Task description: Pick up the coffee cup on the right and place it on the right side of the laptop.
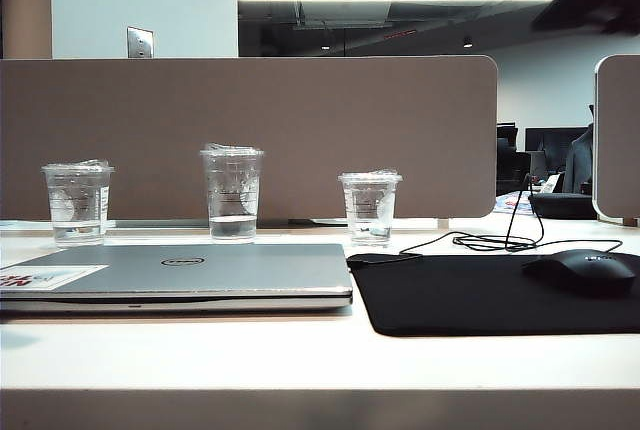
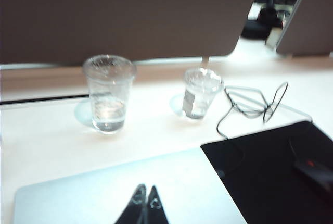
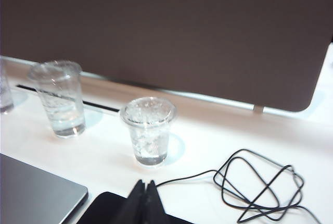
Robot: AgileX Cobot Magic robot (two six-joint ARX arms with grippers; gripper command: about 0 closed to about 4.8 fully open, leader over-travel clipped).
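Clear crinkly plastic coffee cup [image 1: 370, 208], matt silver laptop [image 1: 200, 275], matt black mouse mat [image 1: 480, 300]

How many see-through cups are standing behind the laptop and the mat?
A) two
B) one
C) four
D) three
D: the exterior view shows three clear cups in a row by the divider: a left cup, a taller middle cup, and the coffee cup on the right.

Black, tapering fingers [image 2: 141, 203] tip the left gripper [image 2: 145, 190]; the right gripper [image 3: 144, 185] shows the same dark, wedge-shaped fingers [image 3: 136, 198], matte and unmarked.
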